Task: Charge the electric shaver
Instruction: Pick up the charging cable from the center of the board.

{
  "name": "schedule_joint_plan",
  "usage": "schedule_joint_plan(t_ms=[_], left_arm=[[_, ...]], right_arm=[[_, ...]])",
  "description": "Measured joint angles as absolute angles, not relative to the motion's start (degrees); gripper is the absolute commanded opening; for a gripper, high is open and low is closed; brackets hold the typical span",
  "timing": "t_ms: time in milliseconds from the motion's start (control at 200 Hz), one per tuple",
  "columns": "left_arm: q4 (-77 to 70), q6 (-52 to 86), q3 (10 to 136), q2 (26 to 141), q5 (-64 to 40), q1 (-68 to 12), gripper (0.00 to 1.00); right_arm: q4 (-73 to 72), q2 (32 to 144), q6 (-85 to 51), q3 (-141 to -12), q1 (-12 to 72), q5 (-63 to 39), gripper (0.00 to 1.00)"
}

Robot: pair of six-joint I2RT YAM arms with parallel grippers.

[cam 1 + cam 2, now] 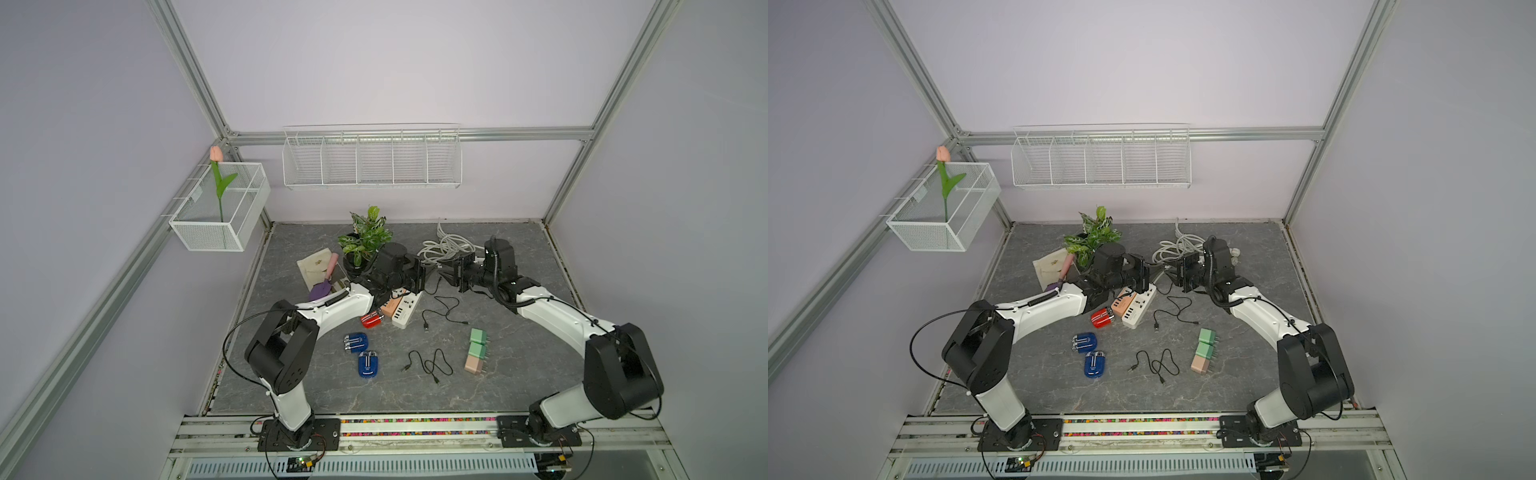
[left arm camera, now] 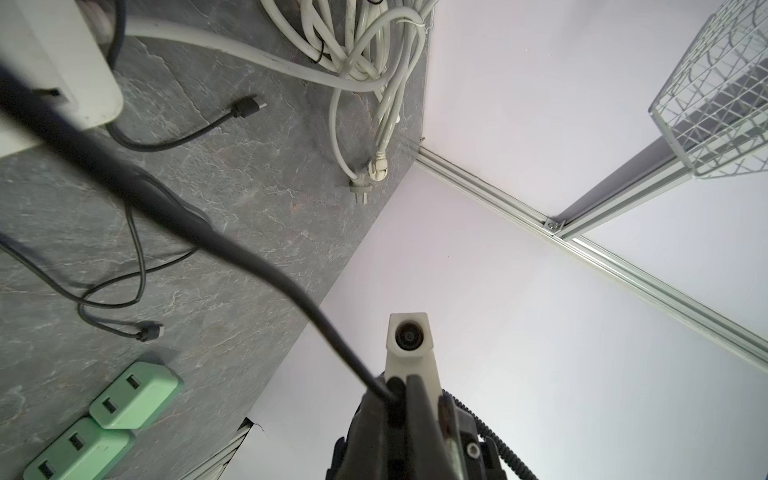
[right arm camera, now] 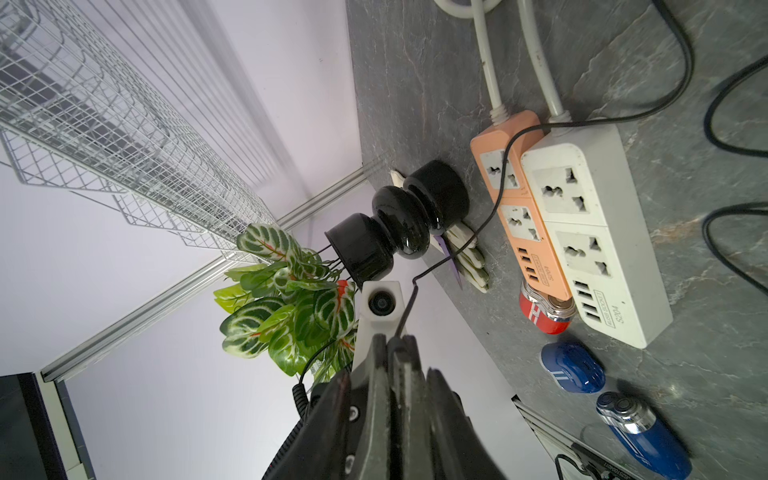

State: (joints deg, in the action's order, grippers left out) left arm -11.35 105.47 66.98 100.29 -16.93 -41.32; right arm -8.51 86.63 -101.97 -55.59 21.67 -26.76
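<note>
Power strips (image 1: 409, 311) mid-table, potted plant (image 1: 365, 239) behind them, shaver (image 1: 371, 319) just beside their near end, adapters (image 1: 478, 351) front-right of them.

Both top views are looking down from high above the near edge, facing the far wall and taking in the whole table (image 1: 519, 374) and both arms. The left wrist camera is sitting close behind the left gripper (image 2: 405, 374), facing right across the table. The right wrist camera is sitting close behind the right gripper (image 3: 395, 338), facing left. Both wrist views are sharing the white strip (image 2: 50, 54) and the black cable (image 2: 257, 268).
</note>
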Motion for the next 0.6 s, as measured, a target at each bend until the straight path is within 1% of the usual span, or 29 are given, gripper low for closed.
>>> schedule_joint_plan(t_ms=[200,310,445,600], left_arm=[[-11.60,105.47,67.13,100.29,-17.61,-41.32,0.00],[-11.60,105.47,67.29,100.47,-18.04,-41.32,0.00],[-11.88,105.47,67.35,100.51,-18.20,-41.30,0.00],[-13.52,105.45,67.40,101.19,-19.35,-41.23,0.00]], right_arm=[[-8.97,87.92,-101.78,-55.61,21.26,-27.14,0.20],[-9.52,88.20,-101.80,-55.77,20.99,-27.42,0.12],[-9.80,88.20,-101.78,-55.83,20.71,-27.79,0.07],[-9.89,88.20,-101.30,-55.83,19.49,-29.65,0.07]])
